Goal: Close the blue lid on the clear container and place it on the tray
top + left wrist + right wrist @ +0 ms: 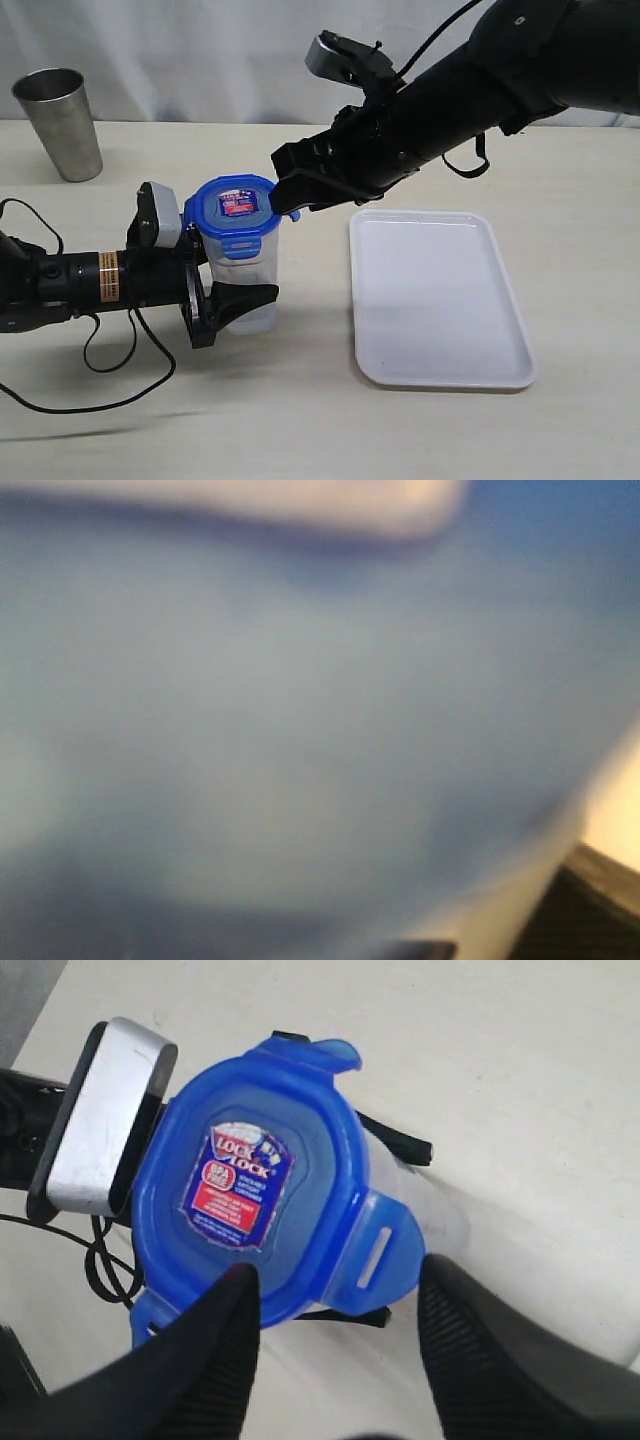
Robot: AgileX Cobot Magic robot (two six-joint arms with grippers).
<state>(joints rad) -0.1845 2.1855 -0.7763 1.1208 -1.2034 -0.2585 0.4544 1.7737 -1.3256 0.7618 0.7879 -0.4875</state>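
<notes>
The container point(258, 268) stands upright on the counter point(300, 430), with the tray point(440, 375) lying near it on the right arm's side and not touching it. The left gripper point(240, 298) has its jaws closed around the container's lower body from the side. The left wrist view is a blue blur and adds nothing.

The lid point(236, 206) sits on the container's mouth. In the right wrist view at least two of its flaps flare outward, so it looks seated but not locked. The right gripper point(335, 1285) hovers just above the lid's edge. Its jaws are about half open, hold nothing and straddle one flap point(375, 1250).

The step in hand, as I judge it, is snapping the flaps down.
- Press each flap straight down against the container's wall, one at a time, then take the flap opposite so the lid does not rock up.
- Keep the left grip firm and low. The container is tall and narrow, and a sideways push at the top could tip it.
- Check that the lid sits level before pressing.
- Only once every flap is down should the container go across to the tray.
</notes>
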